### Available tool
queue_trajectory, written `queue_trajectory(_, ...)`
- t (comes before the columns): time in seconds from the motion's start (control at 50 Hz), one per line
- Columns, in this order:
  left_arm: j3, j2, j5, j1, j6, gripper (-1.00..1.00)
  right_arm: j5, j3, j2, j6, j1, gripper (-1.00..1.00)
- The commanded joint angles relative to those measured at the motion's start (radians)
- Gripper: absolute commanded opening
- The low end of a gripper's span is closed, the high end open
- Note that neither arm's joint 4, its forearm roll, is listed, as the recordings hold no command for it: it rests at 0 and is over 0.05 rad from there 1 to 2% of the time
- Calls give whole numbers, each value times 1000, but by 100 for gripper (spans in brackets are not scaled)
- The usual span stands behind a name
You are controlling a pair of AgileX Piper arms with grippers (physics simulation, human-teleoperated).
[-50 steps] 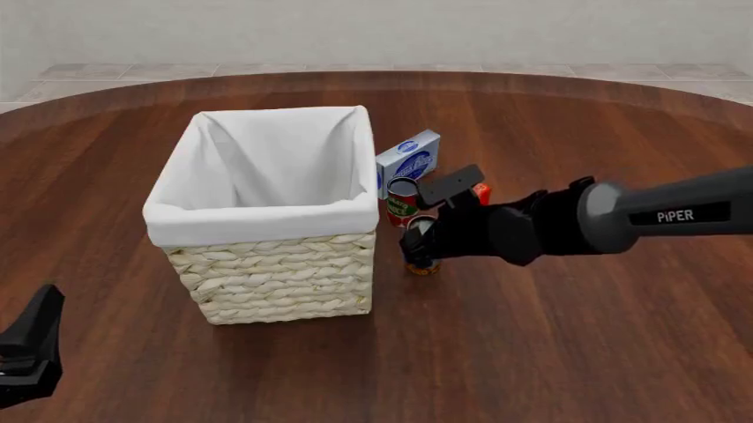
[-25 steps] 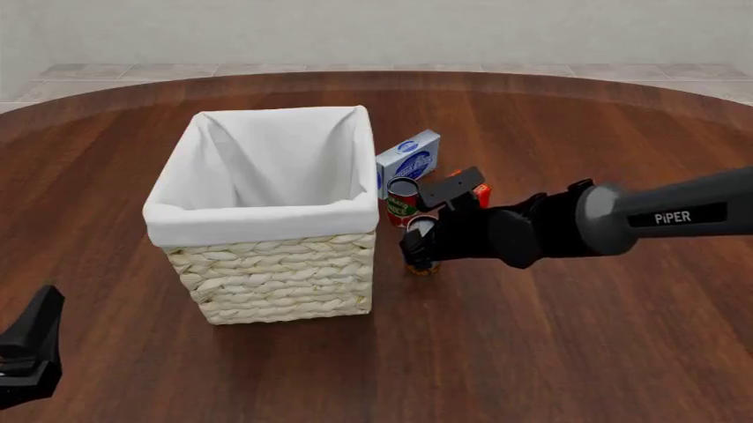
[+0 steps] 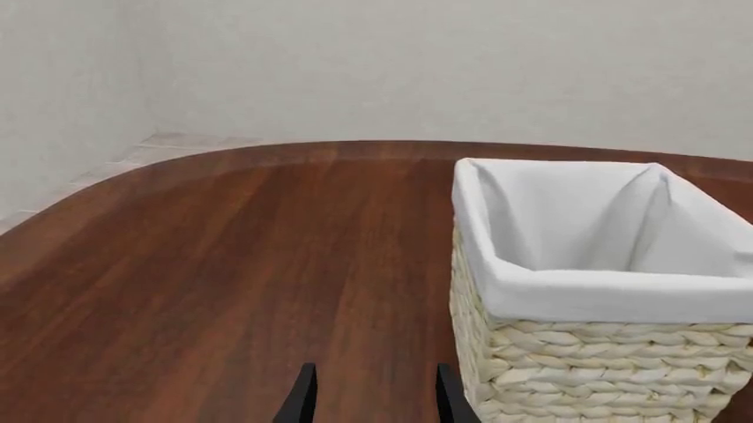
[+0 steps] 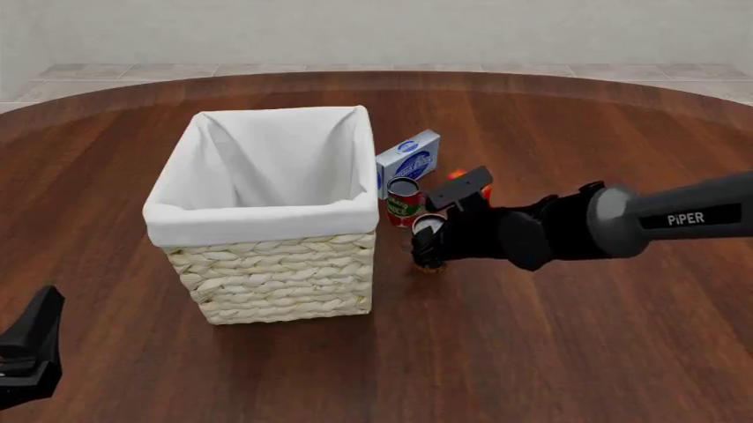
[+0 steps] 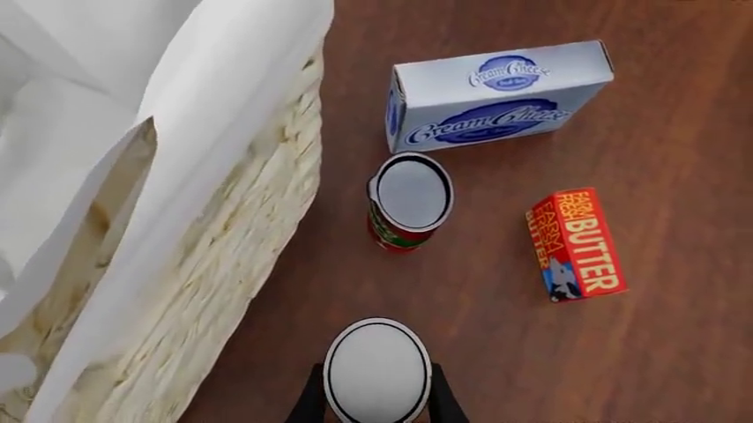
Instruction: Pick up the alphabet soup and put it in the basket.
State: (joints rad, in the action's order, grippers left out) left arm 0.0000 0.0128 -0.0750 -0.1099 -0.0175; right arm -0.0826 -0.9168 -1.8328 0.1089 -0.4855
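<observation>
Since a second ago: right gripper point(image 4: 428, 249) shifted slightly rightward, fingers astride small silver-topped alphabet soup can point(image 5: 378, 371), seemingly clamped. Leftward, left gripper point(image 3: 370, 398) parted, empty. Cream wicker basket point(image 4: 277, 273) just left of can; bare table rightward.

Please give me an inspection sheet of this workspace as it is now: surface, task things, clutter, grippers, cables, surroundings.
Surface: dark brown wooden table, round far edge.
Job's things: alphabet soup upright on the table, silvery top showing, beside the basket; basket upright, white liner, nothing seen inside.
Clutter: red-and-green can upright; cream cheese box; butter box lying flat. All apart from each other.
Grippers: right gripper has a finger on each side of the soup can; contact cannot be told. Left gripper open, away from everything, near the table's near edge.
Cables: nothing seen.
Surroundings: pale wall, tiled floor beyond the table.
</observation>
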Motion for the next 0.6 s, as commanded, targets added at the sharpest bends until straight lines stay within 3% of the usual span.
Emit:
queue_trajectory(0.02,0,-2,-3,1,1,100,-17,15,14,5,13,-100)
queue_trajectory(0.18,0,1,1,2,1,100,-19,24,30,3,21,-100)
queue_trajectory(0.22,0,2,1,2,0,100,-33,42,48,49,56,-100)
queue_trajectory(0.36,0,-2,-3,2,2,100,-23,71,118,63,87,-100)
queue_trajectory(0.48,0,-6,-3,7,1,100,61,63,156,20,98,-100)
queue_trajectory(0.5,0,-7,-3,7,1,100,79,54,166,-22,70,-100)
queue_trajectory(0.6,0,-8,-3,2,0,100,120,57,205,-27,46,-100)
